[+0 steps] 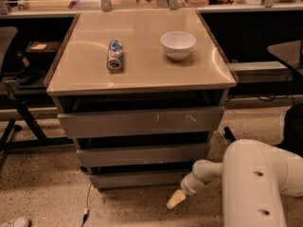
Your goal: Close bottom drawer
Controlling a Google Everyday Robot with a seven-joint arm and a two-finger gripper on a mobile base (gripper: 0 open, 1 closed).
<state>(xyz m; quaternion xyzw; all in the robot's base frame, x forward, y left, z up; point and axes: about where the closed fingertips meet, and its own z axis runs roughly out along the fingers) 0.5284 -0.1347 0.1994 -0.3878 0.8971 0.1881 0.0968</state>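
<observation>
The bottom drawer is the lowest and narrowest grey front of the cabinet, with a plain flat face just above the floor. Its front stands slightly behind the front of the middle drawer above it. My gripper hangs low at the drawer's right front corner, just in front of and below the front's right end, close to the floor. Its tan tip points down and left. My white arm fills the lower right.
The top drawer with pale scratches stands out furthest. On the cabinet top lie a can on its side and a white bowl. A chair base stands at left. A cable lies on the speckled floor.
</observation>
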